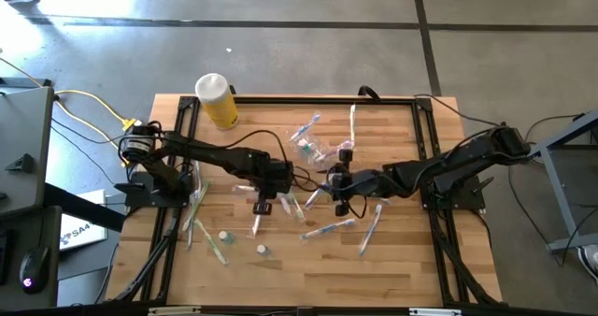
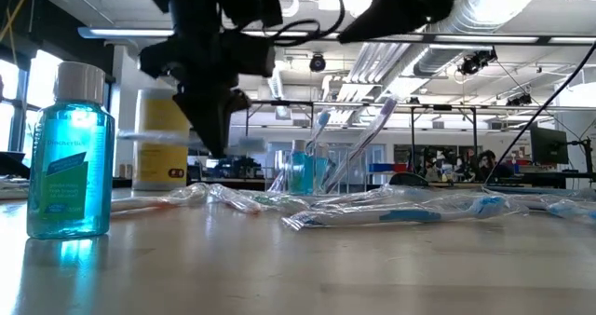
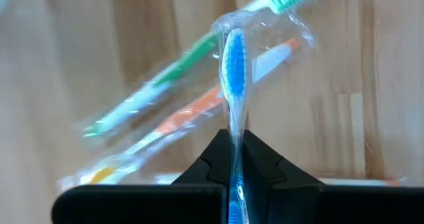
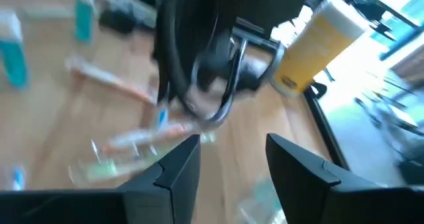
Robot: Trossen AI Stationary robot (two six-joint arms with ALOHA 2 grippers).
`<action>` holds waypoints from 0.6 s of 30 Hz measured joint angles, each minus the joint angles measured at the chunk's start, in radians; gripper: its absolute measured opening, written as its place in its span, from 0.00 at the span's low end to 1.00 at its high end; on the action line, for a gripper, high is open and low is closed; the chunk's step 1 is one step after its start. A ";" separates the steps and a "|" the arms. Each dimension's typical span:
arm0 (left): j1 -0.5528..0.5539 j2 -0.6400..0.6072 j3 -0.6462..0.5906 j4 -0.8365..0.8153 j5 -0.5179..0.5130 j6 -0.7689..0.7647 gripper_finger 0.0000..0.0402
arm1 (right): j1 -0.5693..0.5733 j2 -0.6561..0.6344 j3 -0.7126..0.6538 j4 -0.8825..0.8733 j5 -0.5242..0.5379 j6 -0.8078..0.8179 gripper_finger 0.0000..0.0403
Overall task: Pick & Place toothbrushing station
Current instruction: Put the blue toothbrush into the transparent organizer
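- High view: the left gripper (image 1: 264, 200) is held over the middle of the wooden table (image 1: 402, 260), arm stretched inward; the right gripper (image 1: 329, 183) is reached toward it, just beside the clear plastic holder cup (image 1: 310, 150).
- Low view: wrapped toothbrushes (image 2: 391, 212) are seen lying flat.
- Left wrist view: the fingers (image 3: 262, 159) are clenched on a blue wrapped toothbrush (image 3: 234, 78).
- Right wrist view: the jaws are parted, empty.

Grey concrete floor (image 1: 308, 45), ceiling lights (image 2: 140, 33).
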 joint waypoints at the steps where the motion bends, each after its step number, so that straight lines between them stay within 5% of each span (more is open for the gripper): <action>1: 0.000 0.000 0.021 -0.020 -0.016 0.000 0.01 | 0.015 -0.009 -0.002 -0.024 0.025 0.000 0.41; 7: 0.000 0.000 0.152 -0.179 -0.047 0.009 0.01 | 0.085 -0.044 -0.001 -0.091 0.171 0.016 0.41; 18: 0.001 -0.135 0.278 -0.389 -0.054 0.123 0.01 | 0.134 -0.085 0.000 -0.207 0.276 0.116 0.41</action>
